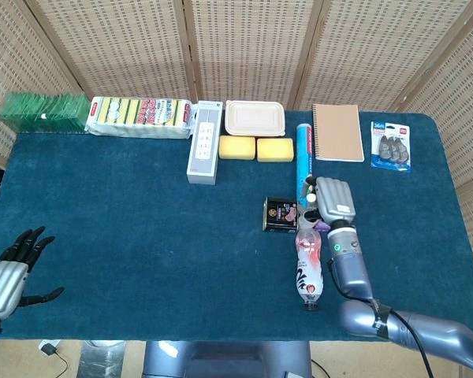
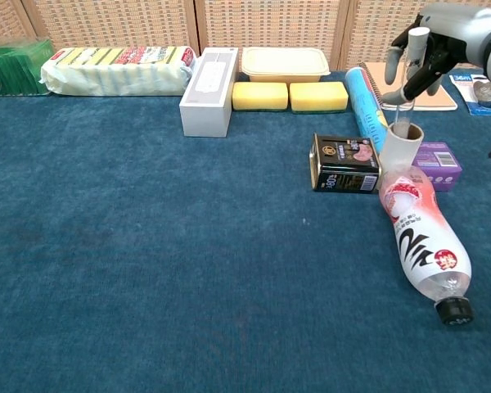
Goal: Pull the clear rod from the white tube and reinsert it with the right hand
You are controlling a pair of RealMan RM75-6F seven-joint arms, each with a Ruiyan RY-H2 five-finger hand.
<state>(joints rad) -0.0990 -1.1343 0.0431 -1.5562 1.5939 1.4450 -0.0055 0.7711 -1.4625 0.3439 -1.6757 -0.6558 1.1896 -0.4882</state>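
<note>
The white tube [image 2: 400,146] stands upright between a black tin and a purple box, at the base of a lying bottle. My right hand [image 2: 443,33] hovers above it and pinches the clear rod [image 2: 407,86] near its white top end. The rod slants down to the tube's mouth; whether its tip is still inside I cannot tell. In the head view the right hand [image 1: 335,201] covers the tube. My left hand [image 1: 8,272] hovers at the table's near left corner, fingers spread and holding nothing.
A black tin [image 2: 345,164], a purple box [image 2: 439,164] and a lying plastic bottle [image 2: 421,241] crowd the tube. Behind it lie a blue cylinder [image 2: 363,98] and a notebook [image 1: 337,132]. Sponges [image 2: 290,96], a white box [image 2: 207,80] and a lidded container [image 2: 283,60] line the back.
</note>
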